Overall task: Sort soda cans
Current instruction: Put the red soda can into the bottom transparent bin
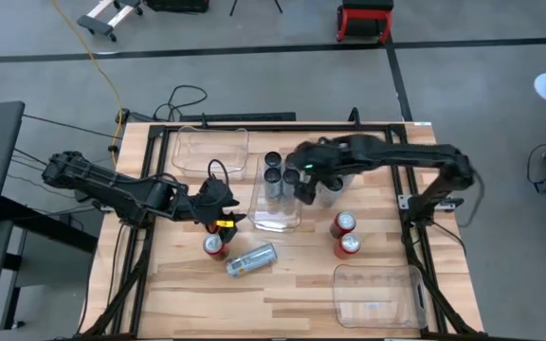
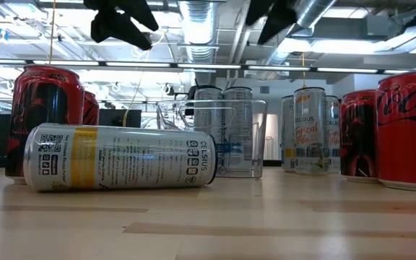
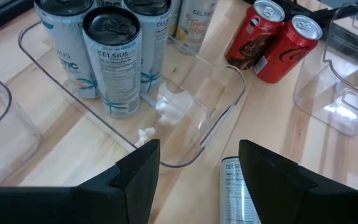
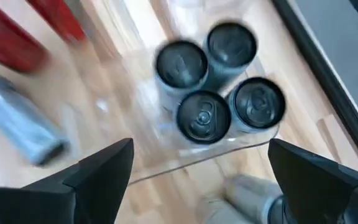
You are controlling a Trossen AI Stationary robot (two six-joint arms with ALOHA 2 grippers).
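Right hand (image 4: pixel 197 180) spread wide above Celsius cans (image 4: pixel 204 115) in clear bin (image 1: pixel 278 216); left hand (image 3: pixel 197 171) spread, empty.

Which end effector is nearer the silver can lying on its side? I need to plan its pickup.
Left. The left end effector hovers just beside the toppled silver metal can, toward the table's back. The right end effector is farther away, above the clear plastic middle bin.
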